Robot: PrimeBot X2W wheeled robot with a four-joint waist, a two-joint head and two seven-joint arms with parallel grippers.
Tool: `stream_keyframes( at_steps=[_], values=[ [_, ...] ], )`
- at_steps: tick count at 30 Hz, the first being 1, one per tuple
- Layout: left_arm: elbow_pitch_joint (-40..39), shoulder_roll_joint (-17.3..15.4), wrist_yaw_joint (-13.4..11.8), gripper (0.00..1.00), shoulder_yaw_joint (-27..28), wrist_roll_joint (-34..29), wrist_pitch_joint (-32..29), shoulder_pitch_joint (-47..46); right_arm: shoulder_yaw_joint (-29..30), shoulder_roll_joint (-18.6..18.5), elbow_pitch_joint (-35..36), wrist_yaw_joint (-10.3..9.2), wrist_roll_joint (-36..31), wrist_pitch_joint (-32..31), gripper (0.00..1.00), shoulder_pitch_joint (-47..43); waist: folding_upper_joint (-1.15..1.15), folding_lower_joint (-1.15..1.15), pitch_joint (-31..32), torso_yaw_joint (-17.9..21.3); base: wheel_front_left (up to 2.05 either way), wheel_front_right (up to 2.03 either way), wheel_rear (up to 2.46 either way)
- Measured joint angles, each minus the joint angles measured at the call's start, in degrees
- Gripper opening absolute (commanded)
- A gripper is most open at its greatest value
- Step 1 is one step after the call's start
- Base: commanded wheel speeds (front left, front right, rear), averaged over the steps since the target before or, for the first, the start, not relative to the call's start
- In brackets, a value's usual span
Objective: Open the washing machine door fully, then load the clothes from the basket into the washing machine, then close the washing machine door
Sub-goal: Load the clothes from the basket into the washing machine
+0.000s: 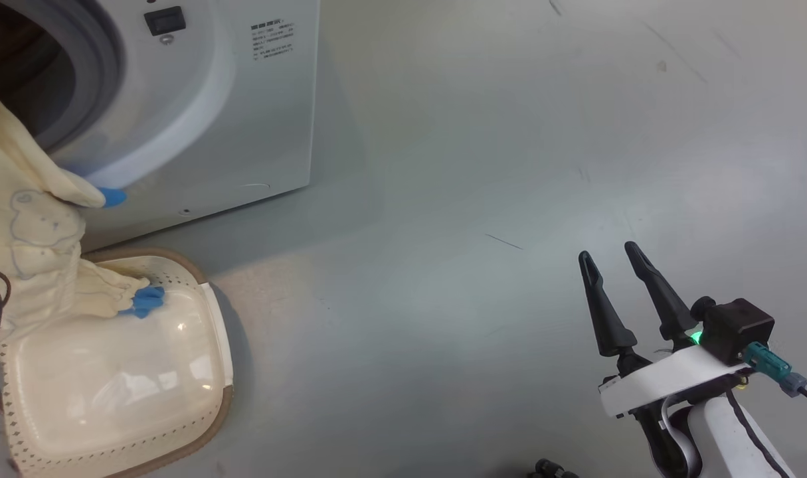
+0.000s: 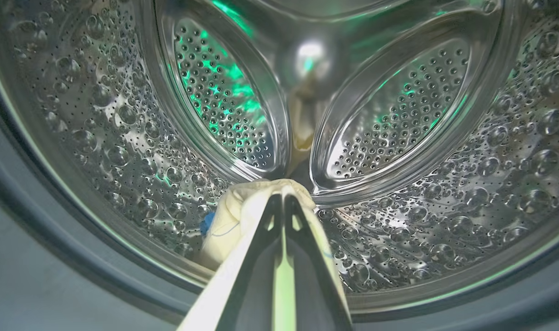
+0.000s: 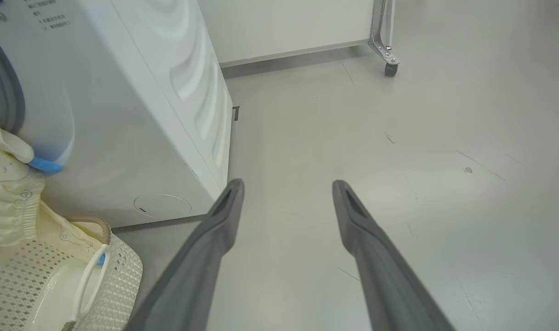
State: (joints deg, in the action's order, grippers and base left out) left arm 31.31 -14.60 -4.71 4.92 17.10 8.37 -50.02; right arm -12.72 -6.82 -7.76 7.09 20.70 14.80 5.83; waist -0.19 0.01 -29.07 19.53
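One white washing machine [image 1: 244,119], one cream basket [image 1: 111,392] on the floor [image 1: 443,299] just before it, and one draped length of cream clothes [image 1: 31,232] hanging from the machine's opening into the basket. The left wrist view looks inside the steel drum [image 2: 399,115], where the left claw [image 2: 283,195] is clamped on the cloth. The right claw [image 1: 608,252] hangs over the floor, fingers apart and empty, well away.

The left hand [image 2: 283,195], its two long dark fingers pressed together, pinches a soft pale cream-yellow garment [image 2: 235,216] with a small blue patch [image 2: 207,224] at its side. The garment hangs inside the shiny perforated steel drum [image 2: 123,138], whose back wall catches green reflections. A grey rubber seal [image 2: 44,207] rings the drum's mouth.
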Motion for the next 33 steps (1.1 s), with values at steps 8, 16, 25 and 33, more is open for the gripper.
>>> stream_keyframes(
  at_steps=[8, 16, 25, 33],
  values=[
    [2.5, -0.7, 0.0, 0.0, 0.8, 0.1, 1.2, -8.8, -0.9, -1.2, 0.3, 0.0, 0.0, 0.0, 1.0, 0.0, 0.0, 0.0, -2.5, 1.4, 0.0, 0.0, 0.0],
    [4.8, -2.2, -0.3, 0.0, 1.6, 0.0, 3.8, -16.7, 0.2, -1.4, 0.9, 0.0, 0.5, 0.0, 1.0, 0.4, 0.0, 0.0, -5.6, 1.8, 0.0, 0.0, 0.0],
    [13.4, -2.3, -0.2, 0.0, -0.2, -1.8, 3.5, -15.4, -0.6, -0.5, 0.7, 0.0, 0.5, 0.0, 1.0, 2.2, 0.0, 0.0, -6.3, 1.4, 0.0, 0.0, 0.0],
    [17.8, -1.9, -0.5, 1.0, -1.2, -2.6, 3.6, -15.5, -0.2, -0.7, 0.0, 0.0, 0.5, 0.0, 1.0, 2.5, 0.0, 0.0, -5.6, 0.8, 0.0, 0.0, 0.0]
  ],
)
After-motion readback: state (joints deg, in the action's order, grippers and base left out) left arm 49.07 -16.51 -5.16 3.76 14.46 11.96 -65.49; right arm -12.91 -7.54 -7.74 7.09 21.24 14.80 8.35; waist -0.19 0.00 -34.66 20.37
